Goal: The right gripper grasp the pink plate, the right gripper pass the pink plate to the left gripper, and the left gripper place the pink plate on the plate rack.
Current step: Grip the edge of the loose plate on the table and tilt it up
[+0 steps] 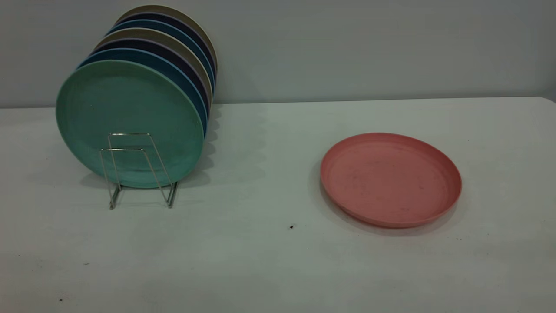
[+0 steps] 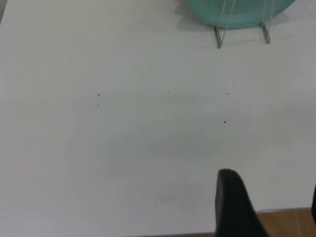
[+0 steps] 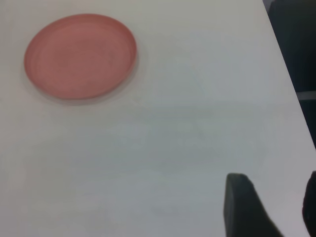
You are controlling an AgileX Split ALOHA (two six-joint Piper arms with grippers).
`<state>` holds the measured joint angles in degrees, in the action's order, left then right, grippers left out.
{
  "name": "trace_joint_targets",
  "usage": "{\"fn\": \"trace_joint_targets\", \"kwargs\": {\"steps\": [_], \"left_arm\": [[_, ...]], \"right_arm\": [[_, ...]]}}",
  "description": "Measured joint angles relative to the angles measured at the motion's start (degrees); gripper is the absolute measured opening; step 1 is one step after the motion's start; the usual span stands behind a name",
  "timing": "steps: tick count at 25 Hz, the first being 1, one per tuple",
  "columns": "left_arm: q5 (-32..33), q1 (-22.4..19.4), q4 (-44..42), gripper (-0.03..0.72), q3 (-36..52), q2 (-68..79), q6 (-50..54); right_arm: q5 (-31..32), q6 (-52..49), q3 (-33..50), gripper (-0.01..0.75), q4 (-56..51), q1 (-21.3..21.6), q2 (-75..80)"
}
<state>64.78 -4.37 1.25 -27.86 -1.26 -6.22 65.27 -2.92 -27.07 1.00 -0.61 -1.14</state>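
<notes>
No brand, label or writing legible anywhere. Pink plate (image 1: 391, 179) lying flat, rim up, on the white table (image 1: 269, 261), toward the right side in the exterior view, well apart from the plate rack (image 1: 139, 169) at the left. Seen from the right wrist, well apart from the right claw (image 3: 269, 207), with bare table between; two dark finger shapes visible with a gap between them, gripping nothing. Left claw (image 2: 266, 202) likewise high above the table, well apart from the rack, two dark blurred shapes parted by a gap, nothing between them. Plate round, matte salmon pink, low raised rim, faint dark specks on the inner face. Rack made of thin shiny silver wire bent into trapezoid loops, shorter than the plates it carries. Teal-green plate (image 1: 130, 124) standing on edge at the front, a row of blue, dark and beige plates (image 1: 173, 52) upright behind it
</notes>
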Motion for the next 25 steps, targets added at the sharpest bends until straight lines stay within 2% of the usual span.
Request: {"fn": "trace_joint_targets", "kwargs": {"steps": [8, 13, 18, 22, 25], "left_arm": [[-2.2, 0.0, -0.2, 0.420, -1.9, 0.2, 1.0], [-5.7, 0.0, -3.6, 0.420, -6.5, 9.2, 2.4], [-15.9, 0.0, -5.6, 0.454, -11.1, 25.4, 2.4], [-22.8, 0.0, -5.6, 0.503, -14.4, 38.3, 1.8], [-26.4, 0.0, -4.5, 0.514, -17.0, 47.6, 1.5]], "right_arm": [[-0.1, 1.7, -0.6, 0.323, -1.0, 0.0, 1.4], [-6.9, 5.4, -2.7, 0.405, -1.4, 0.0, 11.9], [-14.2, 6.0, -6.0, 0.478, -2.2, 0.0, 26.6], [-18.4, 8.1, -9.3, 0.489, -5.6, 0.0, 38.6], [-24.0, 12.2, -9.9, 0.491, -8.8, 0.0, 47.0]]}}
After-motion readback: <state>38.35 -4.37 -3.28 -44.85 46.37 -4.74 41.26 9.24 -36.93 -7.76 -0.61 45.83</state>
